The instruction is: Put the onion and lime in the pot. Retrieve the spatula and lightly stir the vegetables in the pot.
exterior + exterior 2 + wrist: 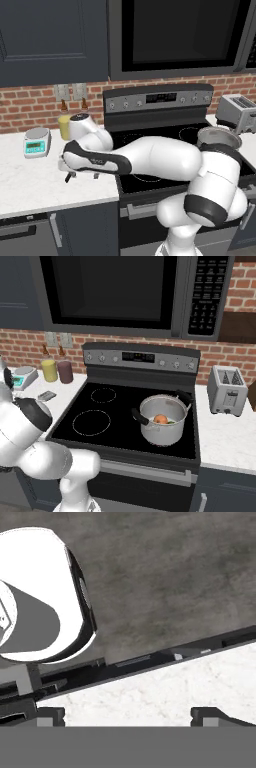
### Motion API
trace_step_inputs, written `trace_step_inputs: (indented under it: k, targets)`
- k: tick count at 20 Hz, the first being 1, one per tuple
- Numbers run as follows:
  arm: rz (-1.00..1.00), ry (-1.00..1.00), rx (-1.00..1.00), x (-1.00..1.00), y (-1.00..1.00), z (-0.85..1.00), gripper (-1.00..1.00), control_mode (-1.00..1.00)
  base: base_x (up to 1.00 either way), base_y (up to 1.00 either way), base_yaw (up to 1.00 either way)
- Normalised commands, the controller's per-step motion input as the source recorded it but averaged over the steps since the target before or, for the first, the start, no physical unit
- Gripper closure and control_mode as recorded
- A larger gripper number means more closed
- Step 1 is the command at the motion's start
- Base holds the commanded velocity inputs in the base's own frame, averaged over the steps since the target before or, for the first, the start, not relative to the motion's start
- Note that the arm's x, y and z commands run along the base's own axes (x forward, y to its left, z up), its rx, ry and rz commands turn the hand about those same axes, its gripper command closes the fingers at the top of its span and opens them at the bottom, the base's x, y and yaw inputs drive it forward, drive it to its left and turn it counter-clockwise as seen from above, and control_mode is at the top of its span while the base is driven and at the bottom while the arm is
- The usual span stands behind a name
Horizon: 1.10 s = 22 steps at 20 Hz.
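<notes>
The steel pot (162,426) stands on the stove's front right burner. Inside it lies the orange-tan onion (160,419), with a sliver of the green lime (171,421) beside it. On the counter left of the stove lies a small silver piece that looks like the spatula head (46,395). My gripper (80,175) hangs over that left counter near its front edge, pointing down. In the hand view its jaws stand wide apart, the gripper (132,716) is open, and only white marble lies between the fingertips (50,714). From the left base view the pot (218,136) is partly behind my arm.
A kitchen scale (37,141) and a yellow bottle with a spout stand at the back of the left counter, with a dark bottle with a spout beside them. A toaster (227,390) sits on the right counter. The hand view shows the counter's front edge (150,664) and floor beyond.
</notes>
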Motion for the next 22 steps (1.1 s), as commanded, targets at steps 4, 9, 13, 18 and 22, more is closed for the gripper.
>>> trace_step_inputs:
  k: [4,9,13,18,22]
  targets:
    - [0.00,0.01,0.00,0.51,0.42,-0.43,-1.00,-1.00,0.00,0.00,0.00]
    - [0.00,0.00,0.00,0.40,0.37,-0.31,-1.00,-1.00,0.00,0.00,0.00]
    - [0.00,-0.01,0.00,0.40,0.27,-0.26,-1.00,-1.00,0.00,0.00,0.00]
    - [0.00,-0.01,0.00,0.40,0.05,-0.32,-1.00,-1.00,0.00,0.00,0.00]
    - [0.00,-0.02,0.00,0.40,0.00,-0.31,-1.00,-1.00,0.00,0.00,0.00]
